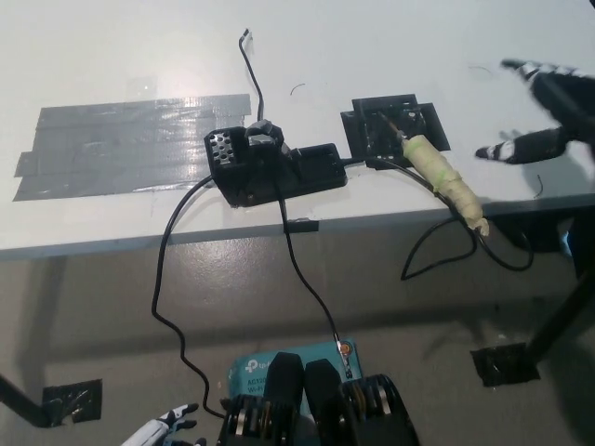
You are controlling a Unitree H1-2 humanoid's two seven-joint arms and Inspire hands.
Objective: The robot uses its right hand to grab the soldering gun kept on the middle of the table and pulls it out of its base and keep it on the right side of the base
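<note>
— Where do we have the cream-taped soldering gun [444, 178]?

— It lies on the white counter [372, 46] near the front edge toward the right, tip on the black square mat [395, 124], handle end jutting over the edge. It sits just right of the black plastic base [274, 167], out of it.

— And our black right hand [544, 111]?

— Released, fingers spread, holding nothing; it hovers near the counter's right edge, well apart from the gun and farther right of it.

— Our white left hand [167, 427]?

— At the picture's bottom left, below the counter; only its fingertips show, so we can't tell its state.
</note>
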